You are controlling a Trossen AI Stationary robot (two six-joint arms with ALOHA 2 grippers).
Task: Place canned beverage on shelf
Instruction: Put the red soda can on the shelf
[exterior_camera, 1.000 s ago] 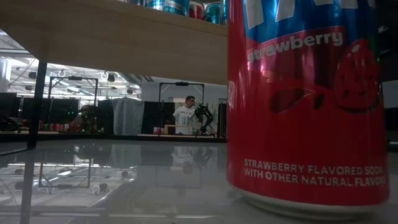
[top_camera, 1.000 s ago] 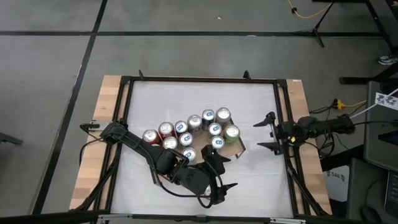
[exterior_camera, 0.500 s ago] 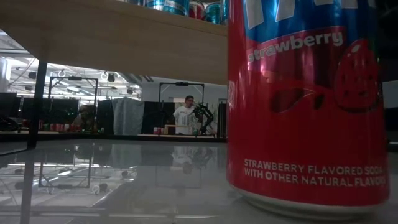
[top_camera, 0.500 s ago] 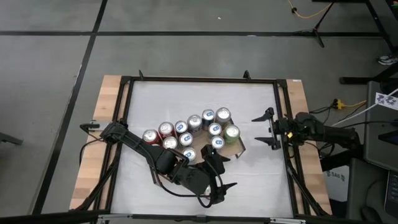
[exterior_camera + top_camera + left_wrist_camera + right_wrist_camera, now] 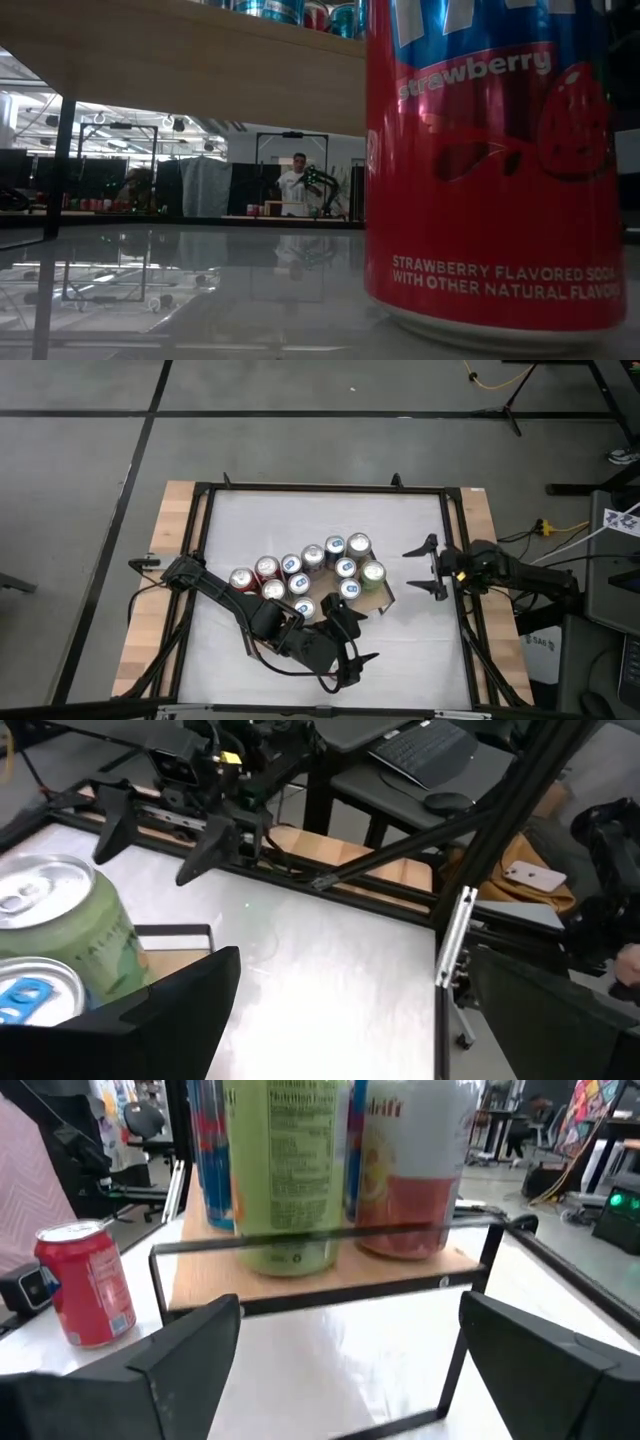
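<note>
Light-brown wood with a thin black frame, the shelf (image 5: 330, 1285) stands mid-worktop (image 5: 320, 520), packed with upright cans. A red strawberry soda can (image 5: 87, 1285) stands on the white worktop beside it. Left gripper (image 5: 352, 635), fingers apart, hovers at six o'clock; right gripper (image 5: 428, 567), fingers apart, at three o'clock.

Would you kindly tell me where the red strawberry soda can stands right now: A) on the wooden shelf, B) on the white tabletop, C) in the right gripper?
B: the red strawberry soda can stands on the white tabletop beside the wooden shelf, untouched by either open gripper.
</note>
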